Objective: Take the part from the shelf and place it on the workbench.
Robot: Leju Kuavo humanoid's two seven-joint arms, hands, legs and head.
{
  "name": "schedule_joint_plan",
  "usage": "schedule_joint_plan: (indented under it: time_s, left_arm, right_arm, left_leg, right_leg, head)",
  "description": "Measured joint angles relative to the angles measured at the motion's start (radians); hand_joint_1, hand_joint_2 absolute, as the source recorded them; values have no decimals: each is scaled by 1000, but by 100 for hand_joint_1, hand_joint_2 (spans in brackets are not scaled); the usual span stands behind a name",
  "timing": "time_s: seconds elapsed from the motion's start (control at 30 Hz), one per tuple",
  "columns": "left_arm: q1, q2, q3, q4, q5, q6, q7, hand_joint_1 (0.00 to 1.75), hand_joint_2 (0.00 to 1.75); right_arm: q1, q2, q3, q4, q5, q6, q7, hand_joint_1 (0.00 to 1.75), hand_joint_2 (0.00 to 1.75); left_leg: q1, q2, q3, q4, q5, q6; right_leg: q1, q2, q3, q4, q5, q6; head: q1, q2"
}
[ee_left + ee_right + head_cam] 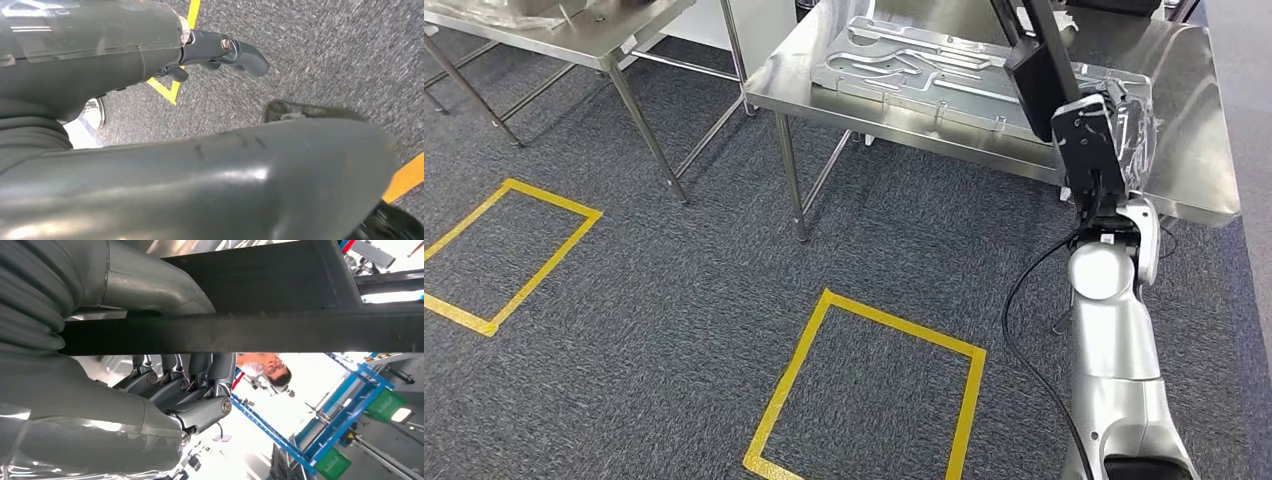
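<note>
Desk (1194, 150) carries one embossed metal plate (924, 70); above it, right hand (170, 390) grips one dark bar (240, 332), left hand (220, 50) empty.

Part (1044, 60) in right robot hand (1124, 120) above workbench (1194, 150)

The workbench (1194, 150) was brushed steel with a dull sheen, and the plate (904, 70) on it was pale, satin-finished metal with pressed grooves. The part (1039, 60), at 1 o'clock, looked matt black, while the right hand (165, 390) was glossy grey plastic. The carpet (674, 300) was rough grey pile, its tape (794, 370) smooth yellow.
</note>
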Motion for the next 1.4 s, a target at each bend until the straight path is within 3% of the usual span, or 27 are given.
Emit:
schedule_joint_plan:
  time_s: [0.03,0.1,0.17,0.3,0.33,0.43,0.47,0.5,0.53,0.57,0.6,0.67,0.8,0.83,0.9,0.97,1.0,1.03,1.1,1.17,1.23,1.27,1.33,1.4]
  left_arm:
    - [2,1,1,0,0,0,0,0,0]
    - [6,4,4,0,-1,-1,1,0,0]
    - [5,7,7,0,-2,-3,1,0,0]
    - [3,8,12,0,-2,-1,2,0,0]
    - [4,8,13,0,-2,-1,2,0,0]
    - [0,8,17,0,-2,0,2,0,0]
    - [0,8,19,0,-2,0,2,0,0]
    - [0,8,21,0,-2,0,2,0,0]
    - [1,8,22,0,-2,1,2,0,0]
    - [1,8,23,0,-1,1,2,0,0]
    - [2,8,25,0,0,3,2,0,0]
    - [1,7,29,0,4,6,4,0,0]
    - [-4,7,40,0,12,18,10,0,0]
    - [-5,6,44,0,12,22,11,0,0]
    - [-7,5,52,0,13,29,14,0,0]
    - [-6,4,57,0,15,36,17,0,0]
    - [-5,4,59,0,15,40,17,0,0]
    - [-5,4,62,0,15,43,17,0,0]
    - [-3,4,68,0,15,49,18,0,0]
    - [-1,4,73,0,14,54,19,0,0]
    - [0,5,75,0,12,58,20,0,0]
    - [-1,4,76,0,11,57,20,0,0]
    - [-1,3,76,0,9,53,19,0,0]
    - [-2,3,76,0,8,46,17,0,0]
  right_arm:
    - [-19,-8,1,21,-6,2,-1,175,175]
    - [-64,-20,10,75,-26,4,-6,175,175]
    - [-113,-35,25,143,-52,3,-15,175,175]
    - [-178,-63,49,222,-83,0,-27,175,175]
    - [-190,-67,54,233,-87,0,-29,175,175]
    - [-213,-79,66,265,-91,0,-32,175,175]
    - [-214,-82,70,275,-92,0,-32,175,175]
    - [-214,-84,74,284,-94,0,-32,175,175]
    - [-215,-87,78,293,-99,0,-32,175,175]
    - [-217,-90,83,300,-106,0,-31,175,175]
    - [-222,-93,88,308,-113,0,-32,175,175]
    - [-237,-95,98,327,-125,0,-33,175,175]
    - [-273,-93,126,364,-190,17,-44,175,175]
    - [-286,-91,133,375,-211,21,-49,175,175]
    - [-310,-85,150,399,-240,24,-54,175,175]
    - [-322,-76,164,421,-250,24,-56,175,175]
    - [-324,-72,170,430,-251,23,-56,175,175]
    - [-325,-67,174,437,-251,22,-55,175,175]
    - [-330,-58,183,451,-251,20,-55,175,175]
    - [-338,-48,189,464,-250,18,-53,175,175]
    - [-343,-44,192,476,-248,17,-50,175,175]
    - [-345,-44,192,479,-248,16,-48,175,175]
    - [-351,-44,192,485,-248,15,-45,175,175]
    - [-360,-44,192,490,-248,14,-44,175,175]
  left_leg:
    - [-1,0,6,-52,37,5]
    - [-7,-2,26,-182,146,18]
    - [-14,-4,36,-251,204,30]
    - [-11,-7,79,-287,199,50]
    - [-9,-8,93,-295,198,54]
    - [-7,-11,117,-304,183,59]
    - [-7,-12,126,-304,175,59]
    - [-7,-12,137,-303,166,58]
    - [-7,-13,149,-302,156,56]
    - [-7,-13,162,-301,145,53]
    - [-7,-13,173,-298,134,49]
    - [-9,-12,182,-296,116,38]
    - [-9,-7,184,-260,103,13]
    - [-8,-7,165,-222,93,9]
    - [-5,-7,91,-98,51,4]
    - [-2,-7,17,-2,7,-2]
    - [-1,-8,-1,2,6,-3]
    - [-1,-9,-1,-30,29,-3]
    - [0,-32,31,-164,128,2]
    - [-3,-59,59,-259,191,13]
    - [-9,-56,72,-277,195,31]
    - [-10,-47,81,-282,198,41]
    - [-9,-25,99,-288,196,56]
    - [-10,-7,110,-290,187,64]
  right_leg:
    - [1,1,14,0,-10,1]
    - [1,5,36,0,-29,6]
    - [1,9,45,-4,-39,17]
    - [0,5,53,21,-36,45]
    - [-1,3,35,59,-43,48]
    - [-6,0,-82,223,-106,57]
    - [-8,-1,-113,249,-120,61]
    - [-10,-2,-129,243,-115,65]
    - [-12,-4,-130,204,-85,67]
    - [-13,-7,-118,142,-34,69]
    - [-13,-11,-104,77,20,68]
    - [-7,-18,-88,-3,78,55]
    - [-7,-7,-68,-18,75,22]
    - [-7,-3,-59,-19,71,15]
    - [-6,7,-48,-20,61,5]
    - [-3,23,-36,-19,50,3]
    - [-2,32,-28,-19,43,4]
    - [-2,42,-18,-19,36,5]
    - [-2,62,1,-19,21,11]
    - [-4,83,10,-19,11,20]
    - [-5,100,9,-13,12,35]
    - [-5,98,9,-7,11,41]
    - [-2,58,-9,35,1,52]
    - [-1,12,-70,138,-38,61]
  head:
    - [0,0]
    - [0,0]
    - [0,0]
    - [0,0]
    - [0,0]
    - [0,0]
    - [0,0]
    - [0,0]
    - [0,0]
    - [0,0]
    - [0,0]
    - [0,0]
    - [1,0]
    - [1,0]
    - [0,0]
    - [1,0]
    - [1,0]
    - [1,0]
    - [1,0]
    - [1,0]
    - [1,0]
    - [1,0]
    - [1,0]
    - [1,0]
